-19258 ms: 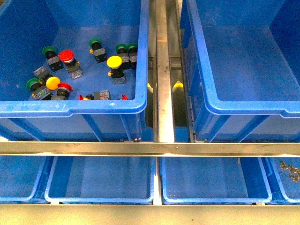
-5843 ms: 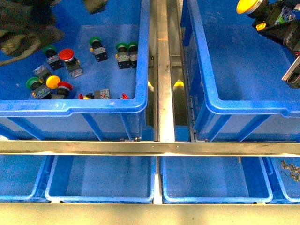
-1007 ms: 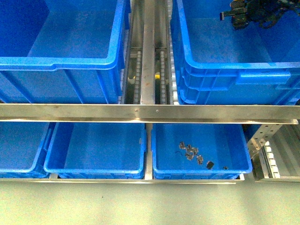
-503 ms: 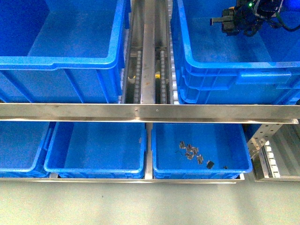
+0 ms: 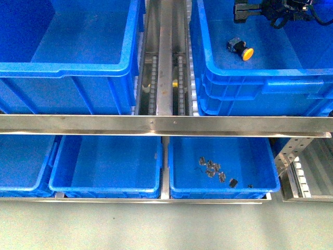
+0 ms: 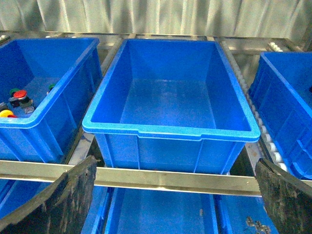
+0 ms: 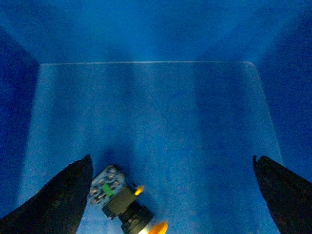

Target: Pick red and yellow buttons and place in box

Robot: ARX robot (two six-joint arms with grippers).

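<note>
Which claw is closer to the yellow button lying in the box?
Right. The right claw hangs open over the box, with the yellow button just below it. The left claw is outside the box, open, facing the next bin.

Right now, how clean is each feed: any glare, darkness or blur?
Front view: sharp, evenly lit, mild glare on the steel rail; the yellow button reads clearly. Left wrist view: bright and crisp, the fingers just dark shapes. Right wrist view: dim, heavy blue cast, button cropped by the frame edge.
</note>
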